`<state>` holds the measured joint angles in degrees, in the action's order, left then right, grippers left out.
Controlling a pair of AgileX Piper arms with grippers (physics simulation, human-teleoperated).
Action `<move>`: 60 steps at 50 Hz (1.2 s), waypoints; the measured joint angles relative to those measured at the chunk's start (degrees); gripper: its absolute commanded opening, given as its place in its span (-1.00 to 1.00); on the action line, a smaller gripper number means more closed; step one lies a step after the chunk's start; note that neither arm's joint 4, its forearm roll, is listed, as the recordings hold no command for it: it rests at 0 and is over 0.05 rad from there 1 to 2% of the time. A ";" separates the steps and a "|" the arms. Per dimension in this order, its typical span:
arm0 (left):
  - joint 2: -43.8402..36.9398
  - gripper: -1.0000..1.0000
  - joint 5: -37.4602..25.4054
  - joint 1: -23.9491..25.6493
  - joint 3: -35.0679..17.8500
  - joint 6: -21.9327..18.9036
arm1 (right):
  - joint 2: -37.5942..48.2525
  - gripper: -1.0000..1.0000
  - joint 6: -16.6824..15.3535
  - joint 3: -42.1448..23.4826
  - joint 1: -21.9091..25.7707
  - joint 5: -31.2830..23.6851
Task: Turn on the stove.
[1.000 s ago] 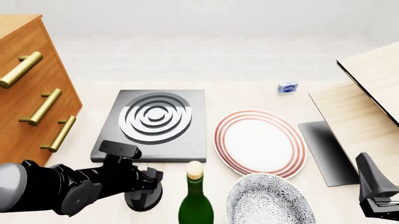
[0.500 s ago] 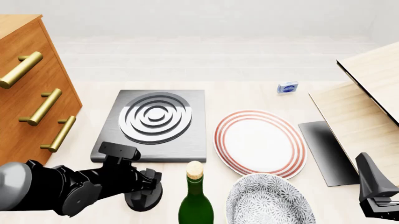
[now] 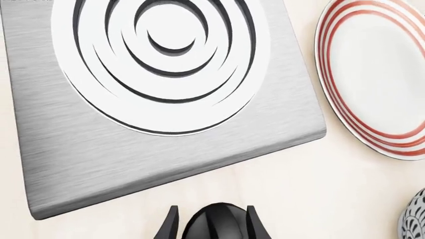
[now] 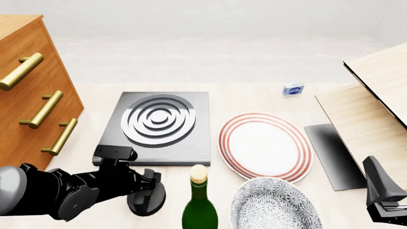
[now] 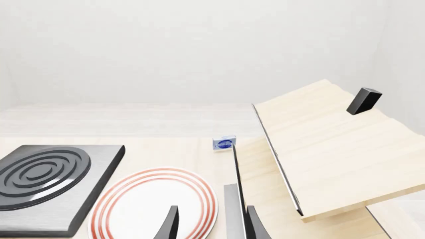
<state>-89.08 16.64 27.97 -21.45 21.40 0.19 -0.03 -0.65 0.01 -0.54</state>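
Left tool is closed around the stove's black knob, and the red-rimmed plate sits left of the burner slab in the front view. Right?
Not quite. In the front view the red-rimmed plate sits right of the burner slab, not left. The left tool does straddle the black knob.

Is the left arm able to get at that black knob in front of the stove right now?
Probably yes. The left gripper already has its jaws on either side of the knob, just short of the stove, with nothing between.
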 measured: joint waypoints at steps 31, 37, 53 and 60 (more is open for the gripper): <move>2.89 1.00 -0.32 -5.27 0.63 -3.43 | 0.00 1.00 0.00 0.00 0.00 0.00; 3.62 1.00 -1.43 -7.78 1.39 -7.40 | 0.00 1.00 0.00 0.00 0.00 0.00; 6.22 1.00 -4.46 -10.51 2.10 -11.64 | 0.00 1.00 0.00 0.00 0.00 0.00; 9.87 1.00 -7.95 -10.49 1.41 -12.26 | 0.00 1.00 0.00 0.00 0.00 0.00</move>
<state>-79.21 8.69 17.48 -20.03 9.13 0.19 -0.03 -0.65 0.01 -0.54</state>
